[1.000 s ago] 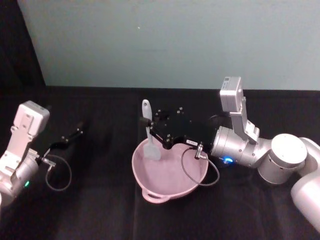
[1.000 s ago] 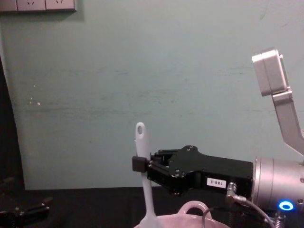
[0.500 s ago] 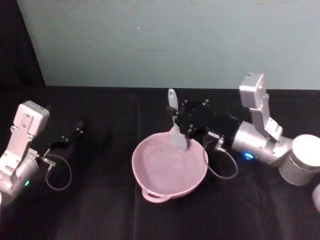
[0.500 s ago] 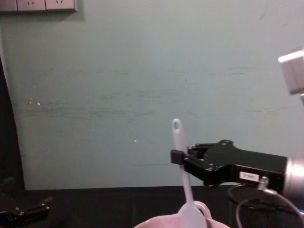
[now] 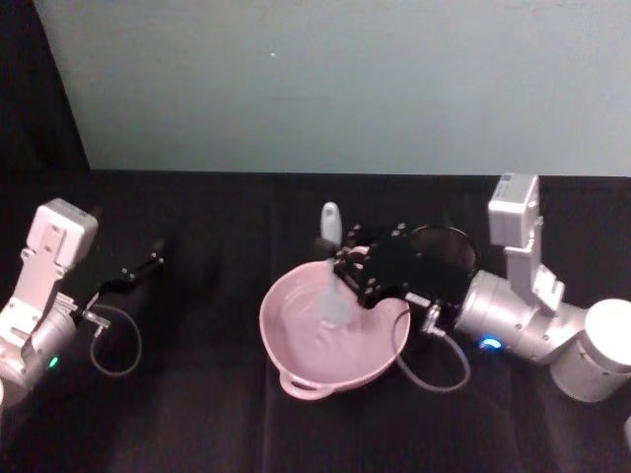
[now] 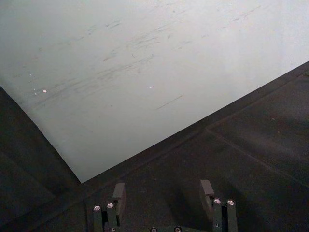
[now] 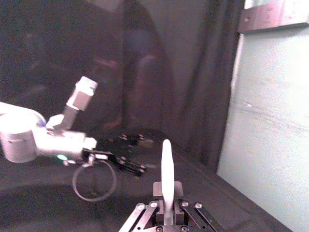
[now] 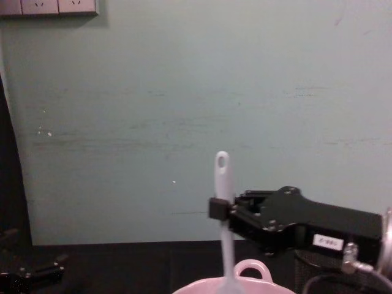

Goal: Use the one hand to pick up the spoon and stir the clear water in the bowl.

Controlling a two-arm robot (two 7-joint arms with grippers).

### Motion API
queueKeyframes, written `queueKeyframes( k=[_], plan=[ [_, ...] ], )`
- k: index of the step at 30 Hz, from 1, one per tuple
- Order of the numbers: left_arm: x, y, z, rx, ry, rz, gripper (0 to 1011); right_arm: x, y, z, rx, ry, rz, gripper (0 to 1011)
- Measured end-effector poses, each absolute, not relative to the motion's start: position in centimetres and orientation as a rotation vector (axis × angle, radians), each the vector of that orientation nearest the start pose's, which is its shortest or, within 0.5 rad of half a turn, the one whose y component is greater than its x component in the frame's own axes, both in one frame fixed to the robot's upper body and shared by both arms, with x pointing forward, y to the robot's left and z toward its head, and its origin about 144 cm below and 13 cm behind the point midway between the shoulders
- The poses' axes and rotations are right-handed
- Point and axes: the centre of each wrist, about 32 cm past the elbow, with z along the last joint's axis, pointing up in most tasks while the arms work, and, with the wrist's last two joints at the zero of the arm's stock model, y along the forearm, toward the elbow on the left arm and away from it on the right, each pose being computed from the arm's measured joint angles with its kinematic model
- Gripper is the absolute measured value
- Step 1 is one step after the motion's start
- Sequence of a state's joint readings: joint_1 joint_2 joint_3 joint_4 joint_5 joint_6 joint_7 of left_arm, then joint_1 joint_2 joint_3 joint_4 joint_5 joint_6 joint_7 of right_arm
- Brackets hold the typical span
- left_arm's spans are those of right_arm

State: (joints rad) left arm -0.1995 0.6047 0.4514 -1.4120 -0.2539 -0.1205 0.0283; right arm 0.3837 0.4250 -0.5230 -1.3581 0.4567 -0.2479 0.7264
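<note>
Holds the white plastic spoon (image 8: 226,245) close to upright, hole end up and broad head down inside the pale pink bowl (image 5: 286,345), a little to the far side of its middle. Appears to dip the head into the water, though cannot make out the clear water itself. Suits stirring: puts the flat head low in the bowl and leaves the long handle standing above the rim as a lever.

Has the bowl roughly midway between the table's left and right edges, loop handle turned toward the near edge, within reach of the working arm.

Reaches in with the right gripper (image 8: 219,208) from the right-edge side, lying about level above the bowl's far right rim, fingers clenched on the spoon's handle somewhat below the hole. Grips high, probably to hold the black body clear of water and rim during sweeps. Judged to be mid-stir, not picking up or setting down.

Has the black wire-mesh cup (image 5: 449,244) just behind the right gripper, toward the far right corner; worth minding on wider sweeps, since could be clipped by the wrist.

Parks the left gripper (image 6: 163,193) near the left edge of the black table (image 5: 197,414), well apart from the bowl, fingers released and grasping nothing. Fits a one-handed job.
</note>
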Motion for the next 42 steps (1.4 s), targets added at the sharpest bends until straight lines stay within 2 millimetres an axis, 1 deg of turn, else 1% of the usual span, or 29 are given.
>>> queueKeyframes(
  k=[3, 8, 11, 15, 21, 27, 29, 34, 35, 42],
  plan=[
    [48.9, 31.0, 114.0, 0.304, -0.285, 1.248, 1005, 53.8, -22.2, 117.4, 0.059, -0.202, -0.436, 118],
    [48.9, 31.0, 114.0, 0.304, -0.285, 1.248, 1005, 55.0, -20.6, 116.6, 0.092, -0.178, -0.409, 118],
    [48.9, 31.0, 114.0, 0.305, -0.285, 1.248, 1005, 55.8, -19.9, 116.3, 0.107, -0.175, -0.412, 118],
    [48.9, 31.0, 114.0, 0.304, -0.285, 1.248, 1005, 56.7, -19.4, 116.1, 0.111, -0.190, -0.434, 118],
    [48.9, 31.0, 114.0, 0.304, -0.285, 1.248, 1005, 57.7, -20.2, 115.9, 0.095, -0.211, -0.512, 118],
    [48.9, 31.0, 114.0, 0.304, -0.285, 1.248, 1005, 57.6, -21.6, 116.2, 0.082, -0.229, -0.573, 118],
    [48.9, 31.0, 114.0, 0.304, -0.285, 1.248, 1005, 57.0, -22.5, 116.6, 0.066, -0.238, -0.597, 118],
    [48.9, 31.0, 114.0, 0.305, -0.285, 1.248, 1005, 56.1, -23.3, 117.0, 0.045, -0.246, -0.602, 118],
    [48.9, 31.0, 114.0, 0.304, -0.285, 1.248, 1005, 55.7, -23.5, 117.1, 0.039, -0.248, -0.599, 118],
    [48.9, 31.0, 114.0, 0.304, -0.285, 1.248, 1005, 53.9, -23.7, 117.2, 0.037, -0.233, -0.563, 118]
  ],
)
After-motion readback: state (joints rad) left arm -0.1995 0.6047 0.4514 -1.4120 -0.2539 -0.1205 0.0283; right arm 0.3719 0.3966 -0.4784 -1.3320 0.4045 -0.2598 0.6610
